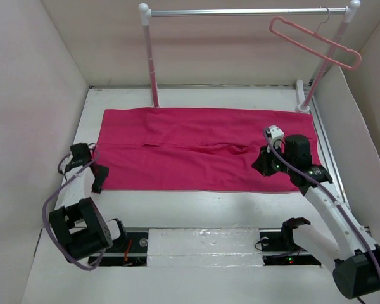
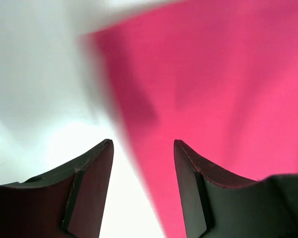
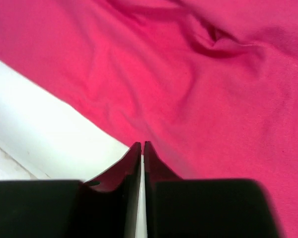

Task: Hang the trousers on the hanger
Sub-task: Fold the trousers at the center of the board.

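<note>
Trousers (image 1: 202, 149) lie spread flat on the desk (image 1: 196, 206), lengthwise left to right, in front of the clothes rail (image 1: 240, 11). Hanger (image 1: 316, 41) hangs by its hook at the rail's right end, tilted, well apart from the cloth. Left tool (image 2: 143, 148) is released, fingers spread, low over the trousers' near left corner. Right tool (image 3: 142, 146) is clenched, fingertips together well above the trousers' right part.

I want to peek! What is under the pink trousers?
The trousers lie flat on the white table, which shows around their edges. Whatever is right beneath the cloth is covered, so nothing else can be seen there.
</note>
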